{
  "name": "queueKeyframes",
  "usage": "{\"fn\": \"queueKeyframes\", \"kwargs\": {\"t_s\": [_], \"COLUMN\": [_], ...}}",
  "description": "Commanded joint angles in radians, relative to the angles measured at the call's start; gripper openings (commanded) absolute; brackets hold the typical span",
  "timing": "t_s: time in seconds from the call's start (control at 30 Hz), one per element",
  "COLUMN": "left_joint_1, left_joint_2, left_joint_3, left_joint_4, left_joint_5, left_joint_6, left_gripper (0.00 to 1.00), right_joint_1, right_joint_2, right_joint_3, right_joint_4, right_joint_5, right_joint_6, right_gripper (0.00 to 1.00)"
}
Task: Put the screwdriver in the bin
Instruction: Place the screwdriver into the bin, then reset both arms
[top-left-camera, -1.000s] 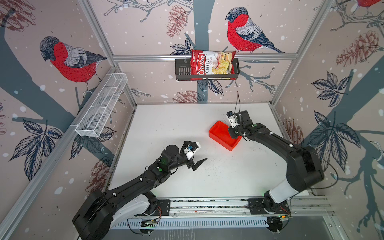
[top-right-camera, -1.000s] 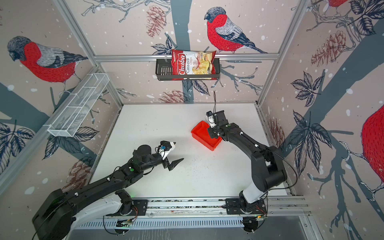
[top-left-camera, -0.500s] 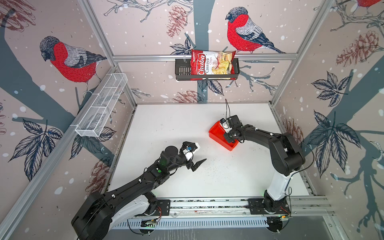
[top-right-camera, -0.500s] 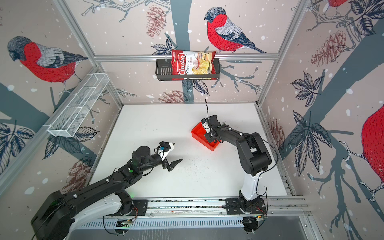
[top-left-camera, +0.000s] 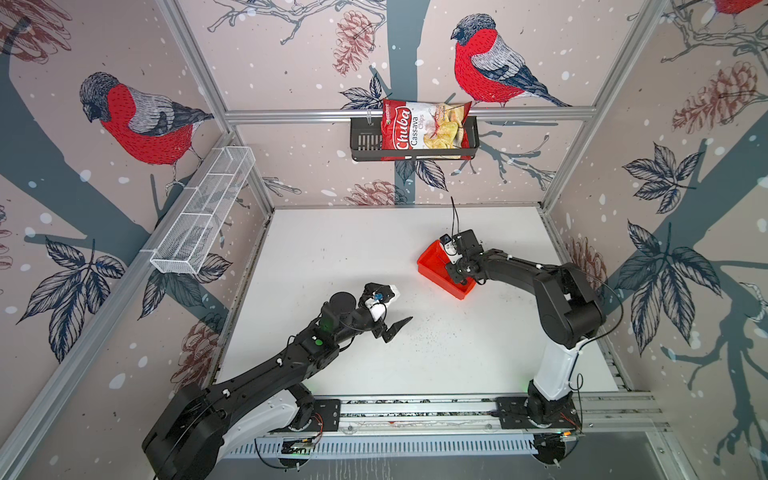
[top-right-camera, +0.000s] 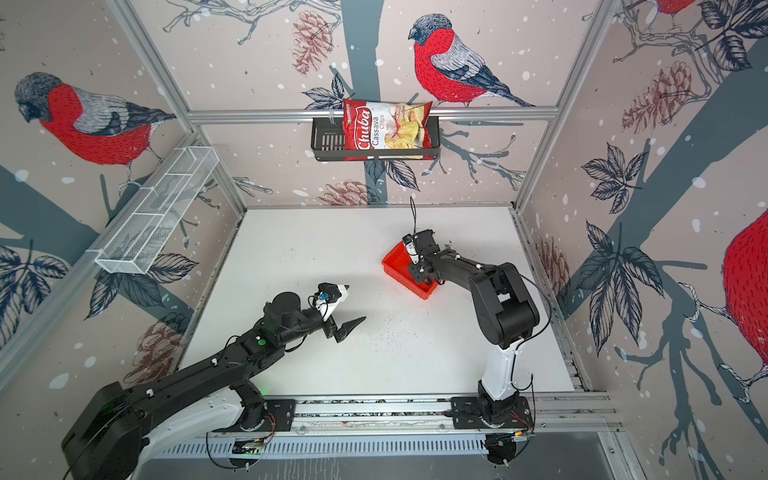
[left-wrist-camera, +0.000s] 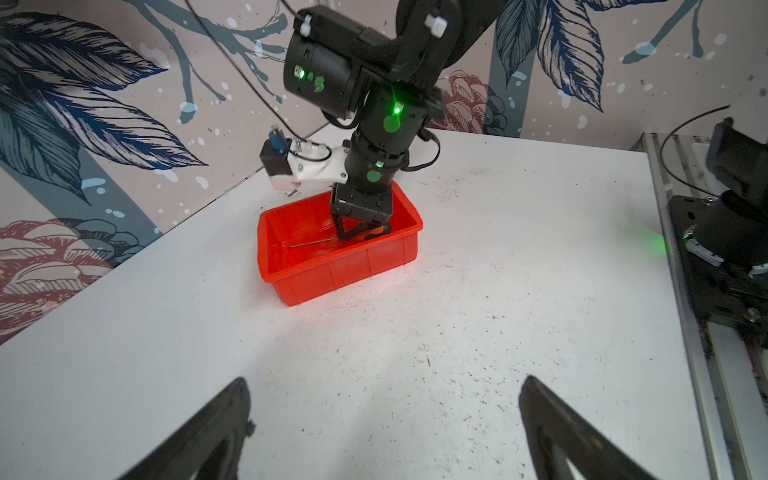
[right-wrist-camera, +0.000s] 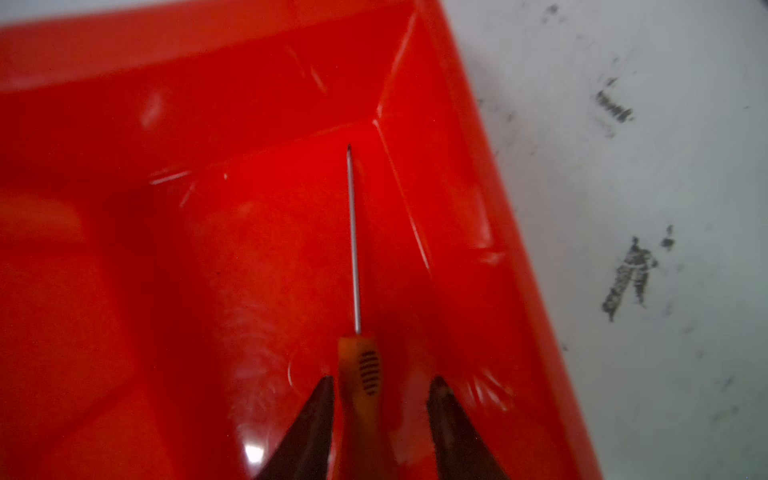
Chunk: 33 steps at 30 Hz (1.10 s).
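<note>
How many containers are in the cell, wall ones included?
3: the red bin on the table, holding the screwdriver; the black basket on the back wall, holding a chips bag; the white mesh basket on the left wall.

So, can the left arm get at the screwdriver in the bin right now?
Probably not yet: the right hand sits low inside the bin, straddling the handle of the screwdriver. The left hand hovers open over the table, apart from the bin.
</note>
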Motion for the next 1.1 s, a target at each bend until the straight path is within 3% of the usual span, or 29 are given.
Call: {"fn": "queueKeyframes", "kwargs": {"t_s": [0.0, 0.17, 0.37, 0.53, 0.7, 0.9, 1.07], "left_joint_1": [-0.001, 0.007, 0.105, 0.207, 0.32, 0.471, 0.554], "left_joint_2": [-0.003, -0.022, -0.01, 0.002, 0.007, 0.016, 0.074], "left_joint_3": [-0.005, -0.008, 0.008, 0.003, -0.039, -0.101, -0.138], "left_joint_4": [0.057, 0.09, 0.117, 0.128, 0.17, 0.23, 0.326], "left_joint_5": [-0.064, -0.17, -0.185, -0.244, -0.292, -0.369, -0.477], "left_joint_6": [-0.03, -0.033, -0.054, -0.055, -0.081, -0.127, -0.159], "left_gripper": [0.99, 0.98, 0.98, 0.98, 0.98, 0.98, 0.98], "right_joint_1": [-0.003, -0.029, -0.078, -0.171, -0.343, -0.412, -0.415], "right_joint_2": [-0.054, -0.177, -0.368, -0.57, -0.747, -0.851, -0.901], "right_joint_3": [-0.009, -0.046, -0.128, -0.279, -0.47, -0.645, -0.847], "right_joint_4": [0.019, 0.039, 0.132, 0.301, 0.464, 0.564, 0.791], "right_joint_5": [0.005, -0.02, -0.032, -0.014, -0.043, 0.01, 0.064], "right_joint_6": [0.043, 0.08, 0.145, 0.255, 0.38, 0.334, 0.282], "right_gripper": [0.57, 0.79, 1.0, 0.99, 0.99, 0.99, 1.0]}}
